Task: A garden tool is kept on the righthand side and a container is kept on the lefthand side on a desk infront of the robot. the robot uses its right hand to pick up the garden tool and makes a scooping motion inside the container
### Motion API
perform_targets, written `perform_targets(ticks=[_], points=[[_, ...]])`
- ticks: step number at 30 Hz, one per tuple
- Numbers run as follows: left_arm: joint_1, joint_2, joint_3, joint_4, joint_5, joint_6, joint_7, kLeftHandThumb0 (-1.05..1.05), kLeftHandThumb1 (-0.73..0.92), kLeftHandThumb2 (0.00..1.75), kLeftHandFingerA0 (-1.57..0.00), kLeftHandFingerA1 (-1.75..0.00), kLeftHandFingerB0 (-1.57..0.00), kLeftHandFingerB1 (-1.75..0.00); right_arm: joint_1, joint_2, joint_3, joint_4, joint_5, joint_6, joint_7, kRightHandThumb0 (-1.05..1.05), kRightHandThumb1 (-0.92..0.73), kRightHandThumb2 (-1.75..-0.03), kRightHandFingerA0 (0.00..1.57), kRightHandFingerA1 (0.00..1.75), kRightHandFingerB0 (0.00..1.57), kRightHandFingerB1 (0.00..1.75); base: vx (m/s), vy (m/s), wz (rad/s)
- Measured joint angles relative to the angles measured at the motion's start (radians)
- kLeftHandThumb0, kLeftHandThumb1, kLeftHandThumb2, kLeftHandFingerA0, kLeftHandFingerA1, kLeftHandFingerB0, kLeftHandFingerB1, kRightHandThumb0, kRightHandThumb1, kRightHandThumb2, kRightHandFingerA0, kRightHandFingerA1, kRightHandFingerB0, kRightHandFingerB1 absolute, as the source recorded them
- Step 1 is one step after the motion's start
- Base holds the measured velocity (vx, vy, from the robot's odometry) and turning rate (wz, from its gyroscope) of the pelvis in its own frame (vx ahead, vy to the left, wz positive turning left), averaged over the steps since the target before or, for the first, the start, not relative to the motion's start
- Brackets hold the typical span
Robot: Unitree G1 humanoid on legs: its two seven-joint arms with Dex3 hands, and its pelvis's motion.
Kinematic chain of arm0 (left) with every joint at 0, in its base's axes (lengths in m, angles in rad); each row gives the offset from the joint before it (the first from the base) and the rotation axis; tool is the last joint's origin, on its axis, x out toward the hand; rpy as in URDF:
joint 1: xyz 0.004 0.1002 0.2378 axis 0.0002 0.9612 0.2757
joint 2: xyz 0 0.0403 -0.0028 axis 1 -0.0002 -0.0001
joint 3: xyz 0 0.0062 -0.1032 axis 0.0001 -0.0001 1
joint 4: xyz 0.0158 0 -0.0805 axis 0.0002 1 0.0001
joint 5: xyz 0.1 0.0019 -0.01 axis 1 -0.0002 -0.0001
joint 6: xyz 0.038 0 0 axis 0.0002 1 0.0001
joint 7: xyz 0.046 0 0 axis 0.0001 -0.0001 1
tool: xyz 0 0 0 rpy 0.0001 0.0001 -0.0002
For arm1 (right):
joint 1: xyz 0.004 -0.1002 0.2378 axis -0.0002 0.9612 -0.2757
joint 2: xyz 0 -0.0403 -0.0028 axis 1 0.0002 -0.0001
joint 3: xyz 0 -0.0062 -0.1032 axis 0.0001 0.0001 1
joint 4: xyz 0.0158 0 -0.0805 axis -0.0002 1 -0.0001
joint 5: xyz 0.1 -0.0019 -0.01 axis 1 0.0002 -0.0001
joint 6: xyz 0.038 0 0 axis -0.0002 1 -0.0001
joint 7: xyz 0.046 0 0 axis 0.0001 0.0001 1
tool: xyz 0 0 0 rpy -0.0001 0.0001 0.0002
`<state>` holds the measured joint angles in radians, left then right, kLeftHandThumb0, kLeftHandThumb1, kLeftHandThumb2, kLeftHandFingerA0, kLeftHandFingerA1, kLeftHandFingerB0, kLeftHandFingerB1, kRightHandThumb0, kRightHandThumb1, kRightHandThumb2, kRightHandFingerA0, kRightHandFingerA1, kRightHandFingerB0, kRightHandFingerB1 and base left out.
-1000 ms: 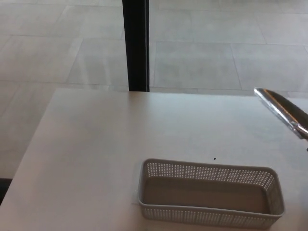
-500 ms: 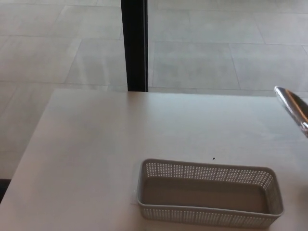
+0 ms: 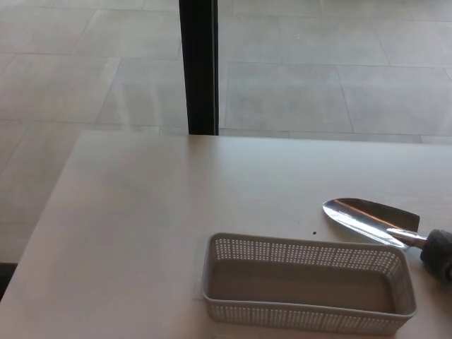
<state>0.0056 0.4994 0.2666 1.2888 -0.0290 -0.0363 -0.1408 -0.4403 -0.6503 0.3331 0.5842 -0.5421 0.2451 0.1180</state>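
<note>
The tabletop [image 3: 141, 212] fills most of the head view, pale and bare across its left half, with its far edge running beneath a black post [image 3: 199, 67] that stands on the tiled floor [image 3: 332, 70] beyond. Both sit as they did a second ago.

The container [image 3: 308, 284], a grey perforated basket, stays near the front edge of the tabletop, somewhat toward the right, with nothing inside it.

The garden tool [image 3: 370, 220] is what has changed. A second ago its shiny blade hung high at the right edge of the picture, tip pointing up and away; half a second ago it had slid further off to the right. Now it has come down low over the tabletop (whether it touches the surface or hovers just above cannot be told), lying nearly flat with the blade tip pointing left, just behind the container's far right corner. Only the start of its dark handle [image 3: 439, 252] shows before the right edge of the picture cuts it off.

A tiny dark speck [image 3: 315, 233] sits on the tabletop between blade tip and container rim.

Neither robot hand shows, so what grips the handle cannot be told.
</note>
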Motion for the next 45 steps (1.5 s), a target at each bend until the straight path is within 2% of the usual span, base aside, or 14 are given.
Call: perform_targets(ticks=[1,8,9,15,16,19,20,27,28,31,37,43,44,45], points=[[0.000,0.000,-0.001,-0.001,0.000,0.000,0.000,-0.61,-0.07,1.48,-0.86,-1.19,-0.76,-1.08,-0.002,-0.005,0.004,0.001,-0.002,0.000,0.007,-0.86,-0.61,-0.92,0.00,0.18,0.03,0.17,0.00,0.000,0.00],[0.000,0.001,-0.004,-0.001,-0.002,0.000,-0.003,-0.59,-0.10,1.53,-0.93,-1.22,-0.84,-1.12,-0.028,-0.015,0.051,0.038,-0.023,0.062,0.100,-1.05,-0.69,-1.04,0.00,0.30,0.00,0.00,0.00,0.000,0.00],[0.000,0.001,-0.003,-0.001,-0.002,0.000,-0.003,-0.61,-0.09,1.54,-0.95,-1.24,-0.87,-1.14,-0.028,-0.016,0.051,0.038,-0.024,0.068,0.108,-0.95,-0.80,-0.64,0.00,0.00,0.00,0.00,0.00,0.000,0.00],[0.001,0.001,-0.006,-0.001,-0.005,-0.001,-0.003,-0.62,-0.07,1.51,-0.92,-1.19,-0.81,-1.10,-0.030,-0.023,0.032,0.034,-0.024,0.099,0.147,-1.05,-0.71,-0.87,0.00,0.00,0.00,0.00,0.00,0.000,0.00],[0.001,0.001,-0.006,0.000,-0.005,-0.001,-0.003,-0.59,-0.06,1.48,-0.91,-1.19,-0.79,-1.09,-0.030,-0.023,0.022,0.033,-0.022,0.102,0.150,-1.05,-0.83,-0.65,0.00,0.00,0.00,0.00,0.00,0.000,0.00],[0.002,0.001,-0.007,-0.001,-0.006,0.000,-0.003,-0.60,-0.11,1.53,-0.99,-1.27,-0.90,-1.17,-0.029,-0.023,-0.010,0.023,-0.012,0.104,0.157,-1.04,-0.71,-0.88,0.00,0.00,0.00,0.00,0.00,0.000,0.00],[0.002,0.001,-0.007,-0.002,-0.007,0.000,-0.003,-0.62,-0.10,1.54,-0.95,-1.25,-0.86,-1.15,-0.028,-0.023,-0.020,0.017,-0.008,0.103,0.160,-1.05,-0.82,-0.66,0.00,0.00,0.00,0.00,0.00,0.000,0.00],[0.007,0.001,-0.007,-0.008,-0.011,-0.001,-0.006,-0.58,-0.09,1.51,-0.79,-1.15,-0.73,-1.06,-0.017,-0.043,-0.076,-0.038,0.012,0.081,0.181,-1.05,-0.83,-0.70,0.00,0.00,0.00,0.00,0.00,0.000,0.00],[0.007,0.001,-0.007,-0.006,-0.012,-0.001,-0.006,-0.44,0.02,1.25,-0.99,-1.16,-0.81,-1.03,-0.015,-0.053,-0.083,-0.049,0.015,0.075,0.184,-1.05,-0.83,-0.70,0.00,0.00,0.00,0.00,0.00,0.000,0.00],[0.007,0.001,-0.007,-0.003,-0.013,-0.001,-0.006,-0.71,-0.08,1.56,-0.98,-1.27,-0.87,-1.17,0.009,-0.096,-0.139,-0.132,0.035,0.057,0.203,-1.05,-0.85,-0.68,0.00,0.00,0.00,0.00,0.00,0.000,0.00],[0.005,0.004,-0.007,-0.009,-0.014,-0.001,-0.010,-0.62,-0.04,1.47,-0.89,-1.20,-0.81,-1.09,0.050,-0.208,-0.297,-0.259,0.089,0.028,0.251,-1.05,-0.90,-0.68,0.00,0.00,0.00,0.00,0.00,0.000,0.00],[0.001,0.004,-0.007,-0.003,-0.015,-0.001,-0.010,-0.43,-0.01,1.24,-0.98,-1.15,-0.82,-1.03,0.101,-0.240,-0.503,-0.304,0.153,0.022,0.269,-1.05,-0.87,-0.71,0.00,0.00,0.00,0.60,0.00,0.000,0.00],[0.000,0.004,-0.007,-0.003,-0.015,-0.001,-0.010,-0.58,-0.13,1.59,-0.79,-1.17,-0.76,-1.10,0.110,-0.240,-0.538,-0.307,0.163,0.022,0.270,-1.05,-0.86,-0.75,0.00,0.12,0.00,0.81,0.00,0.000,0.00],[-0.001,0.004,-0.007,-0.003,-0.015,-0.001,-0.010,-0.57,-0.06,1.48,-0.81,-1.12,-0.77,-1.06,0.119,-0.240,-0.568,-0.307,0.169,0.022,0.270,-1.05,-0.90,-0.67,0.00,0.35,0.00,0.78,0.00,0.000,0.00]])
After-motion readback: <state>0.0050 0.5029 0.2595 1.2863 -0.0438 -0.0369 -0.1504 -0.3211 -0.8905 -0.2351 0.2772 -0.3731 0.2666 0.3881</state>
